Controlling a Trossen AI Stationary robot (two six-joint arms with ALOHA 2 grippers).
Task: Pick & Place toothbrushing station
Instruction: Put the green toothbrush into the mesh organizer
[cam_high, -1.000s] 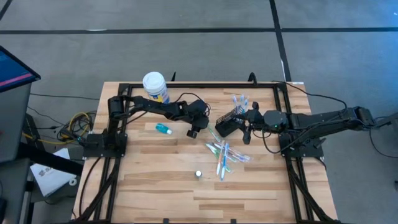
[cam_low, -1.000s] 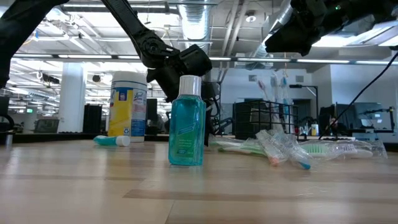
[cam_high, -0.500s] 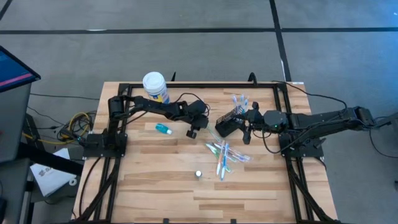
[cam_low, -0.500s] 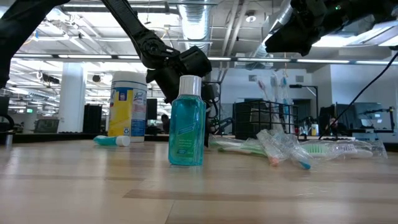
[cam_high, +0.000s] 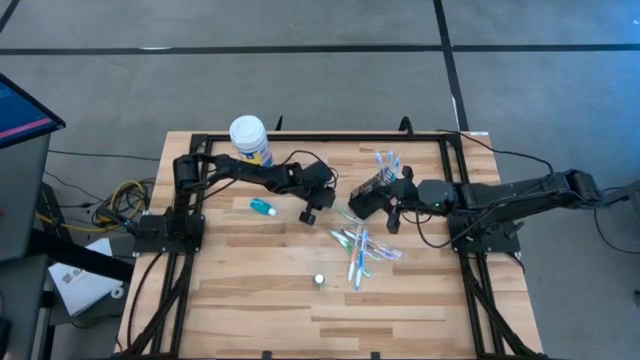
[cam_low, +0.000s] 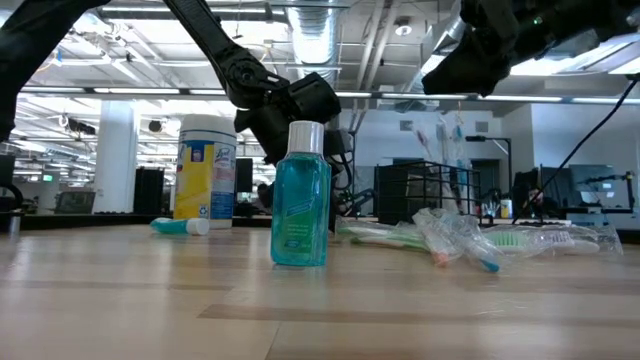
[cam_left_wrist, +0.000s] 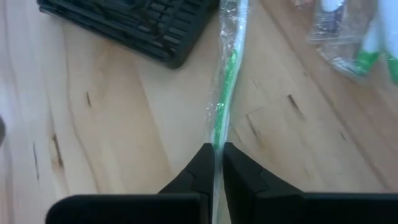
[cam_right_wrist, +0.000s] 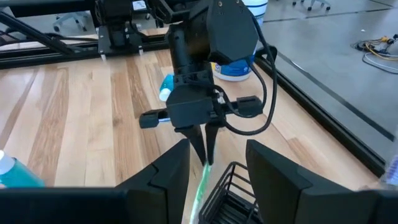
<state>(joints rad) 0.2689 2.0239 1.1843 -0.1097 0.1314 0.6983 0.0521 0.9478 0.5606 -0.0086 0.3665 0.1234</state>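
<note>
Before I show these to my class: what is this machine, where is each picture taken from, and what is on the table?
Two dark robot arms work at a wooden table. One picture looks straight down, one looks level across the tabletop, and two come from cameras on the wrists. The left hand is shut on a wrapped green toothbrush lying beside a black wire holder. The right hand is open, holding nothing, above that holder. More toothbrushes, a small teal tube, a teal bottle and a white-lidded jar are there too.
</note>
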